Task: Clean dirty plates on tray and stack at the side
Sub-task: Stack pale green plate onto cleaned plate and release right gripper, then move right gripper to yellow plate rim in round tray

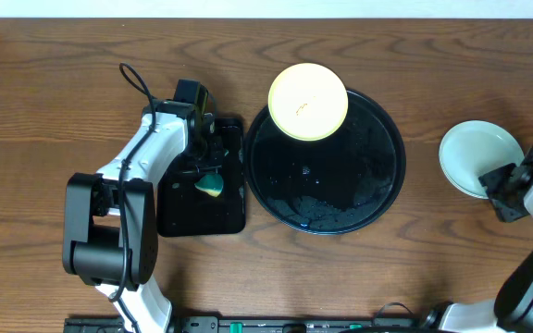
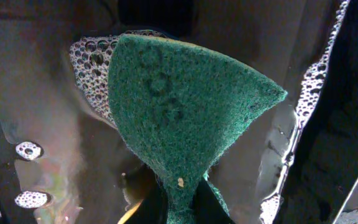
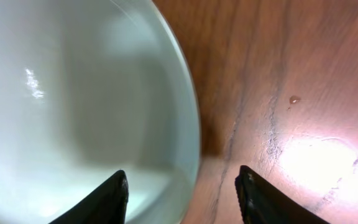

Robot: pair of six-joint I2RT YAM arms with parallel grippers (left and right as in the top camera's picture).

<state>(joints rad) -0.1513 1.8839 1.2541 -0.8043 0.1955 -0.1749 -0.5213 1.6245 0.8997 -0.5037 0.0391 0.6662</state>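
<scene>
The wooden tabletop [image 1: 54, 83] carries everything. The large round black tray [image 1: 340, 180] lies at its middle, glossy and wet, with droplets on its floor. A pale yellow plate [image 1: 308, 102] rests on the tray's upper left rim, partly overhanging it, with small orange smears on its face. Left of the round tray, just beside it, lies a smaller rectangular black tray [image 1: 225, 217] holding soapy water and bubbles. On the bare wood well to the right sits a pale mint plate [image 1: 470, 153].

The left pincer [image 1: 209, 178] hangs over the rectangular tray, clamped together on a green sponge [image 2: 179, 112] with a yellow underside. The right pincer [image 3: 182, 196] stands apart, its two dark fingers [image 3: 101, 202] straddling the mint plate's near rim without pinching it.
</scene>
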